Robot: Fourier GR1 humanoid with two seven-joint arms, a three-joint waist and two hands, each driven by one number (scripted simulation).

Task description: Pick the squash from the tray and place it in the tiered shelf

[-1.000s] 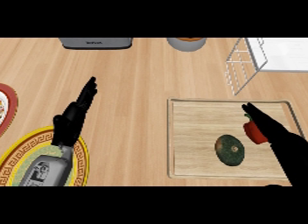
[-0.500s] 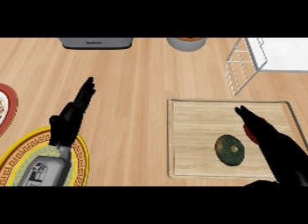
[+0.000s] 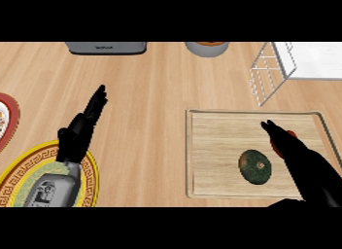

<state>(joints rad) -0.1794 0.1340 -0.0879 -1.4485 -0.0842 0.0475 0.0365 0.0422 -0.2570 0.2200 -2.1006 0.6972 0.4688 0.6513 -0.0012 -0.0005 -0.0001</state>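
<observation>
1. My right hand (image 3: 283,142) hangs over the right side of the tray (image 3: 210,127), fingers straight and together, holding nothing.
2. The squash (image 3: 255,166) lies on the tray's lower middle part, just beside my hand on its left. I cannot tell whether they touch.
3. As I judge it, the step in hand is the reach and grasp. I should bring the hand back and leftward until the palm is over the squash, then spread thumb and fingers before coming down.
4. A red thing (image 3: 291,133) shows under my fingers, mostly hidden. I should keep clear of it so I close on the squash alone.
5. The shelf (image 3: 274,73) stands beyond the tray's far right corner. After the grasp I would lift well above its wire edge before moving across.
6. My left hand (image 3: 79,132) rests open over the desk (image 3: 152,87), above the yellow plate (image 3: 12,177), out of the way.
7. The squash is dark green, a squat oval with a pale spot at its middle. It looks smooth and rounded, so it may roll if nudged from one side.
</observation>
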